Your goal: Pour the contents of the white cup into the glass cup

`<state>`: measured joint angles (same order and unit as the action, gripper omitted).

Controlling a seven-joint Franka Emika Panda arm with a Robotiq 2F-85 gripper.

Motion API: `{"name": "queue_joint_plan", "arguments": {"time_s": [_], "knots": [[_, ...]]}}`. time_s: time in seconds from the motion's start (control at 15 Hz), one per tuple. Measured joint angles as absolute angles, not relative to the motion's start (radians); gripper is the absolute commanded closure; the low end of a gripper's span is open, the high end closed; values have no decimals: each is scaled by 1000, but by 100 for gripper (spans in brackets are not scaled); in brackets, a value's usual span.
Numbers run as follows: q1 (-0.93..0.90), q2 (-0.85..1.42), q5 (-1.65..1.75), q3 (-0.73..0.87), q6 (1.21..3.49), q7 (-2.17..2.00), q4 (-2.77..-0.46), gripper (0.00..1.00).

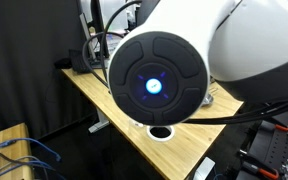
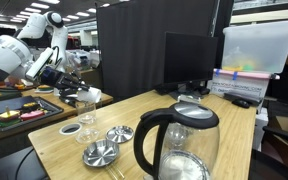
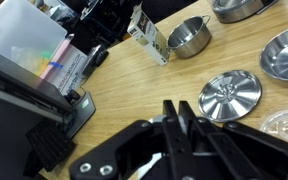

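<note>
The black end effector (image 3: pixel 172 110) hovers over the pale wooden counter (image 3: pixel 124 90), fingers nearly closed and pinching something. Just beyond its tips lies a round ribbed metal lid (image 3: pixel 230 95), and farther off a small shiny metal bowl (image 3: pixel 189 37). In an exterior view the short clear glass cup (image 2: pixel 87 129) stands on the counter near the end effector. A small white shape close beside the end effector may be the white cup (image 2: pixel 92 96), though it is too small to tell.
</note>
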<state>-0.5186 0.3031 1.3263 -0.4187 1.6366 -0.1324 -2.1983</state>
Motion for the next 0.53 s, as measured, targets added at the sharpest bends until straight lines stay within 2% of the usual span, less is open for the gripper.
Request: {"name": "queue_joint_plan", "arguments": {"time_s": [0.53], "knots": [[-542,349,1406,-420,1573,-185,-2185,98]]}}
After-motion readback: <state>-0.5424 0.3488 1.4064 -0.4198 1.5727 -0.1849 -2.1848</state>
